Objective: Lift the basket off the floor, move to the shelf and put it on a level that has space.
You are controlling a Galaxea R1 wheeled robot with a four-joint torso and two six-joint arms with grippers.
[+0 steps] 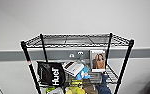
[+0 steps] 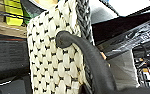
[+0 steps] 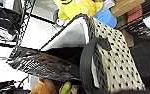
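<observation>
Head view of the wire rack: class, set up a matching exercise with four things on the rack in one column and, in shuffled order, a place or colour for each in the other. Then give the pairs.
Things:
1. top wire tier
2. black bag with white lettering
3. framed photo
4. yellow soft toy

Descriptions:
A. stands upright by the rack's right rear post
B. bare grid, nothing on it
C. on the lower level, at the picture's bottom edge
D. left side of the second tier

Pairs: 1-B, 2-D, 3-A, 4-C
</observation>
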